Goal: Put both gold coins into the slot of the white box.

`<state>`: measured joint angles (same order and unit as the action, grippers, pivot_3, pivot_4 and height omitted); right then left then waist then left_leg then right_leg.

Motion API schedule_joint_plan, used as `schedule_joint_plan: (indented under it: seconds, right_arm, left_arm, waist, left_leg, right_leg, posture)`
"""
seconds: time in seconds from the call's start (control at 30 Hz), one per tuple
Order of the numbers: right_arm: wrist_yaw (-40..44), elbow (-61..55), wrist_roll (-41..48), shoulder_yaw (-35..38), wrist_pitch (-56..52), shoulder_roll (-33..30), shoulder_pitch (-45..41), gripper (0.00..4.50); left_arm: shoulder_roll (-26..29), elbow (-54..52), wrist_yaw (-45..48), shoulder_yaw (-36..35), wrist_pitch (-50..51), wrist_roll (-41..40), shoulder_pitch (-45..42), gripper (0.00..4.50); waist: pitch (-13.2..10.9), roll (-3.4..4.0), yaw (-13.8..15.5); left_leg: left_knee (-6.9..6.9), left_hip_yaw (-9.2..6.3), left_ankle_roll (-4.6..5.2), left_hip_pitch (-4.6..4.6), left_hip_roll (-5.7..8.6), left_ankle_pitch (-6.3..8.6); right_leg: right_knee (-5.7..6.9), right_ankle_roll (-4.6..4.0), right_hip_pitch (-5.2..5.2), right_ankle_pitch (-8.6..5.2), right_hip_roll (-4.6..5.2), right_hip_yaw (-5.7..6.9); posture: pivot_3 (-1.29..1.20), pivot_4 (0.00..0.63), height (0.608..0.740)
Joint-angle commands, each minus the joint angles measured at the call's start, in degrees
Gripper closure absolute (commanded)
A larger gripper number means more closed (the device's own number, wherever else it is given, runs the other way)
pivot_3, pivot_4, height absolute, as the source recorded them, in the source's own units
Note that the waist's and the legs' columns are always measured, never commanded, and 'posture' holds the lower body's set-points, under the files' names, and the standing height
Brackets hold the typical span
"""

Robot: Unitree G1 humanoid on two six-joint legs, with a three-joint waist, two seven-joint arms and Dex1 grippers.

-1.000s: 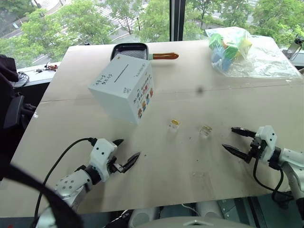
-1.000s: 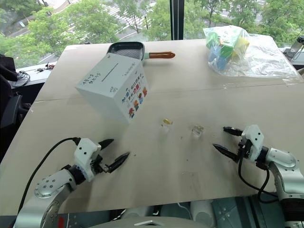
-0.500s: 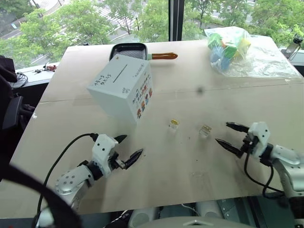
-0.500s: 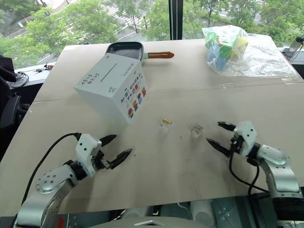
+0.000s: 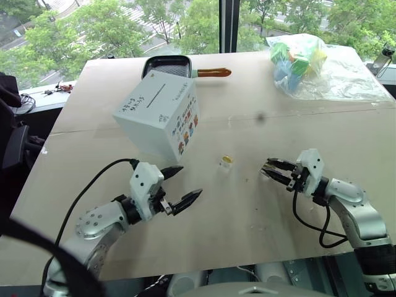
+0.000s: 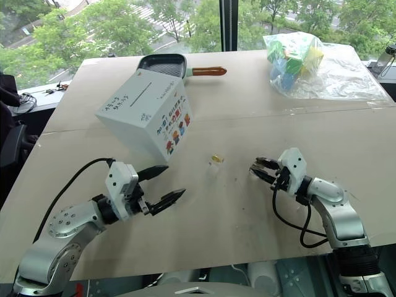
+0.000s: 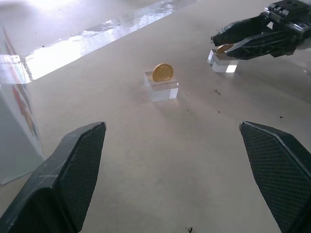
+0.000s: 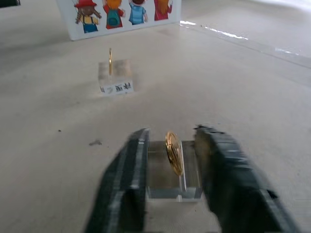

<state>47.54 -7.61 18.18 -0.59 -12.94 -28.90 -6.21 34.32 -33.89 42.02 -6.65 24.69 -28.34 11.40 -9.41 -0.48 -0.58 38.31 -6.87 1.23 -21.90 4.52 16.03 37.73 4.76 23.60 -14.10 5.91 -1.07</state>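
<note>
The left claw (image 5: 179, 185) hangs low over the worktop (image 5: 247, 223) with its fingers spread wide, grasping nothing. Ahead of it one gold coin (image 7: 163, 72) stands on edge in a clear block (image 7: 163, 90). The right claw (image 8: 172, 160) straddles the second gold coin (image 8: 173, 153) and its clear block (image 8: 167, 177), fingers drawn close either side (whether they actually pinch the coin is hard to tell). Beyond both claws sits the white box (image 5: 159, 114), tilted, slot (image 5: 154, 94) uppermost, partly hiding a black pan (image 5: 168, 64).

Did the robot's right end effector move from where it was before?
Yes. The right end effector slid left across the table, reaching the clear block holding a gold coin.
</note>
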Motion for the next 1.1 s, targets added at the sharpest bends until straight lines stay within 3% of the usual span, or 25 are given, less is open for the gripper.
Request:
schedule_joint_plan:
  seconds: [0.03, 0.17, 0.3, 0.47, 0.57, 0.73, 0.87, 1.0, 1.1]
  right_arm:
    - [0.6, -0.1, -0.2, 0.4, 1.1, -0.8, -0.8, 4.39]
    - [0.4, -1.1, 2.9, 1.7, -1.0, 0.2, -1.1, 4.39]
    - [-2.2, -5.8, 14.5, 5.4, -11.7, 3.2, -2.7, 4.39]
    - [-13.7, -12.2, 40.8, 9.1, -30.4, 11.7, -7.7, 4.39]
    - [-19.7, -13.8, 51.3, 8.7, -35.7, 15.5, -9.4, 4.39]
    - [-27.8, -14.2, 63.4, 7.7, -38.5, 19.8, -11.7, 4.39]
    - [-30.3, -14.2, 66.6, 6.6, -38.2, 21.1, -12.4, 4.50]
    - [-31.0, -14.2, 68.0, 5.9, -37.4, 21.1, -12.5, 4.50]
    - [-30.7, -14.4, 68.2, 5.4, -37.1, 21.0, -12.4, 4.50]
  left_arm:
    - [0.4, -2.2, -0.4, -0.4, -0.5, -0.1, 0.3, 0.00]
    - [0.3, -2.5, -0.9, -0.4, -0.4, -0.2, 0.3, 0.00]
    - [-2.2, -2.9, -3.0, -0.6, 1.1, -3.6, -1.4, 0.00]
    - [-14.0, -3.7, -11.3, 0.4, 8.3, -22.7, -8.0, 0.00]
    - [-20.0, -1.9, -15.2, 0.6, 10.2, -32.1, -11.3, 0.00]
    - [-27.0, 0.6, -17.8, 1.2, 9.4, -40.5, -14.6, 0.00]
    - [-28.3, 1.8, -17.9, 1.2, 9.8, -44.7, -15.3, 1.30]
    - [-27.4, 2.1, -18.4, 1.3, 9.9, -45.7, -15.3, 3.18]
    - [-26.3, 2.1, -18.2, 1.9, 10.8, -46.5, -15.2, 3.18]
  waist:
    - [0.0, 0.00, 0.0]
    - [0.0, 0.00, 0.0]
    - [0.0, 0.02, 0.0]
    - [0.0, 0.00, 0.0]
    - [0.0, -0.01, 0.0]
    - [0.0, -0.01, -0.1]
    - [0.0, -0.01, -0.2]
    - [0.0, -0.01, -0.2]
    - [0.0, -0.01, -0.2]
  left_leg:
    - [0.00, 0.00, 0.00, 0.00, 0.00, 0.00]
    - [0.00, -0.01, 0.02, 0.00, 0.00, 0.01]
    - [0.00, -0.02, 0.02, 0.00, -0.01, 0.01]
    - [0.02, -0.08, 0.03, -0.02, -0.01, 0.02]
    - [0.02, -0.13, 0.00, -0.02, 0.00, 0.00]
    - [0.02, -0.08, -0.16, -0.03, 0.05, -0.10]
    - [0.02, -0.07, -0.14, -0.02, 0.08, -0.09]
    - [0.02, -0.06, -0.15, -0.02, 0.07, -0.10]
    - [0.02, -0.05, -0.15, -0.02, 0.08, -0.10]
  right_leg:
    - [0.00, 0.00, 0.00, 0.00, 0.00, 0.00]
    - [0.00, 0.00, 0.00, 0.00, 0.00, 0.01]
    - [0.01, 0.00, 0.00, 0.00, 0.01, -0.01]
    - [0.03, 0.00, -0.01, 0.01, 0.02, 0.01]
    - [0.06, 0.01, 0.00, 0.01, 0.02, 0.09]
    - [0.05, 0.01, 0.02, 0.01, 0.01, 0.03]
    - [0.06, 0.01, 0.02, 0.01, -0.01, 0.02]
    - [0.06, 0.01, 0.03, 0.00, -0.04, 0.02]
    - [0.06, 0.01, 0.03, 0.00, -0.04, 0.01]
  posture:
    - [0.00, 0.150, 0.721]
    - [0.00, 0.150, 0.721]
    - [0.00, 0.150, 0.721]
    - [0.00, 0.150, 0.721]
    - [0.00, 0.150, 0.721]
    - [0.00, 0.150, 0.721]
    - [0.00, 0.150, 0.721]
    - [0.00, 0.150, 0.721]
    - [0.00, 0.150, 0.721]
